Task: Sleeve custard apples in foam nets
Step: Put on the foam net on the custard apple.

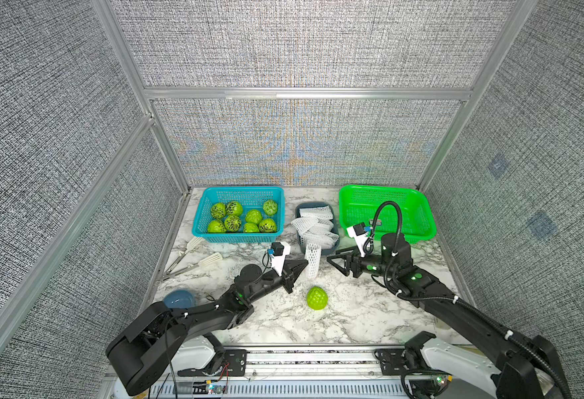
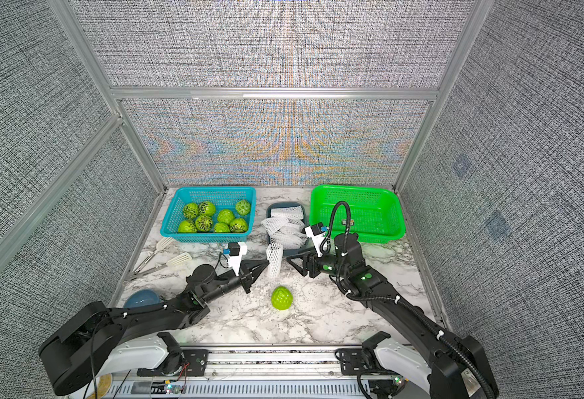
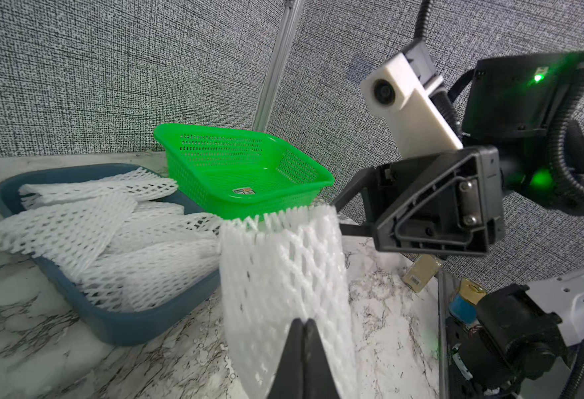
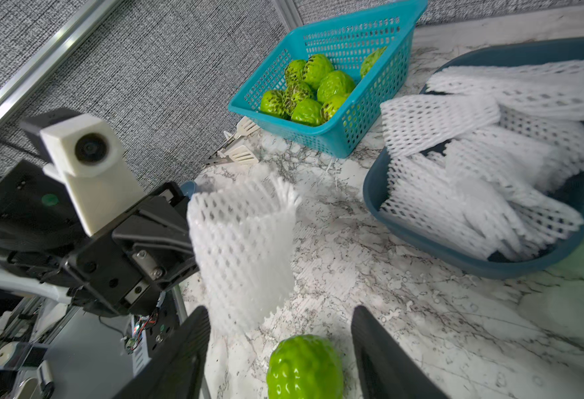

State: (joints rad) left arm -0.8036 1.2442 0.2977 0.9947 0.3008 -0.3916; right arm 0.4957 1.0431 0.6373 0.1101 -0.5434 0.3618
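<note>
**Foam net pinched upright beside a loose custard apple**

One foam net is held upright, open mouth upward, just in front of the dark blue tray where the other foam nets are piled. The left gripper is closed tight on the net's side wall, and the wall is pinched flat between the jaws in the left wrist view. Whether the net's lower edge touches the table cannot be told.

The right gripper is seen on the net's far side, its jaws spread partway with nothing between them. A narrow gap to the net shows in both top views.

One custard apple lies loose on the marble, farther in front of the tray than the net. More custard apples are heaped in the blue basket left of the tray. The green basket right of the tray is empty.

The step in hand appears to be the opening of the net. Next, the opposite rim probably has to be caught and stretched wide enough for the fruit.
</note>
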